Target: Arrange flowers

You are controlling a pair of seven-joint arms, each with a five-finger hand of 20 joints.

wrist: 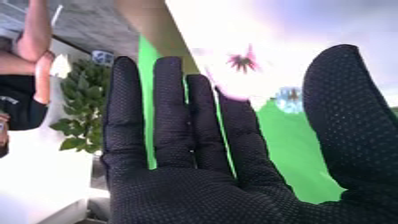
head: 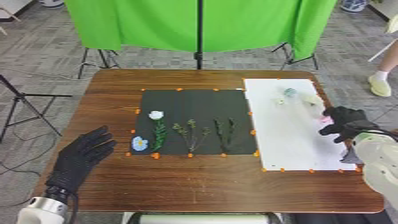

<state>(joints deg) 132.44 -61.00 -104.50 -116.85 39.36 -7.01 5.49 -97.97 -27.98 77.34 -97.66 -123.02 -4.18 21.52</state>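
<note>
Fingers of the right hand [head: 348, 121], gloved in black fabric, are extending loose and released at the side of a white rectangular sheet [head: 298, 145]. A pink flower [head: 326, 120] is lying just beside their tips; whether they are touching it is escaping me. Beyond these fingers, near the sheet's far end, a pale blue flower [head: 290, 92], a small pale flower [head: 280, 101] and a cream-white flower [head: 311, 100] are lying apart.

Black-gloved and straight, the left hand's [head: 80, 156] fingers are pointing forward over the brown wooden worktop [head: 178, 187], holding nothing. To their right, a black rectangular mat [head: 182, 97] is carrying a light blue flower [head: 139, 144], nearest them, then a white bloom on a leafy green stem [head: 157, 115]. Farther rightward from those fingers, thin green branching sprigs [head: 192, 135] and slender dark green stems [head: 231, 131] are lying between the two hands.
</note>
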